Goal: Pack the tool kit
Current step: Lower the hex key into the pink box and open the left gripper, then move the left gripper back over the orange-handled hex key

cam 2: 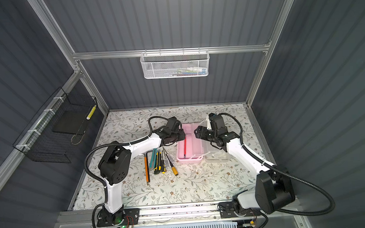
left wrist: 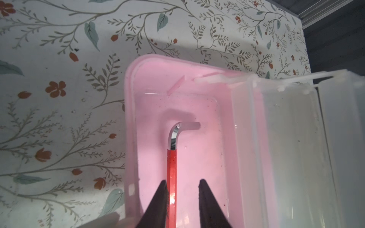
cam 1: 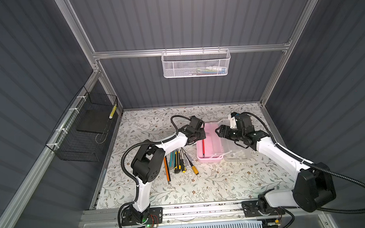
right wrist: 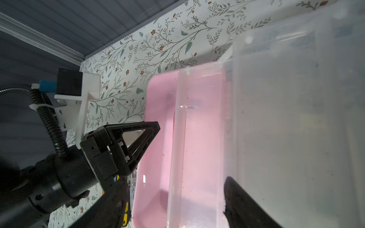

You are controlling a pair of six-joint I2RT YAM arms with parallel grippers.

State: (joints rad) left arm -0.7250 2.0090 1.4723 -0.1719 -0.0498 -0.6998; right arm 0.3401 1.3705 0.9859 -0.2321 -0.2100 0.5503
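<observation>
Both top views look steeply down from high above the table's front edge toward the back wall, far enough to take in the whole table, and they overlap almost fully. The left wrist camera sits close over the base, looking along its floor between the left gripper's jaws. The right wrist camera looks closely across the lid. It shares the base and catches the left gripper.

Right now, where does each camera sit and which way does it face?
Both top views: high in front, looking down on the table; both arms show.
Left wrist: above the pink base, facing the red hex key; own fingertips show.
Right wrist: over the frosted lid, facing the left gripper; both own fingers show.
Wrist views share the pink base.
</observation>
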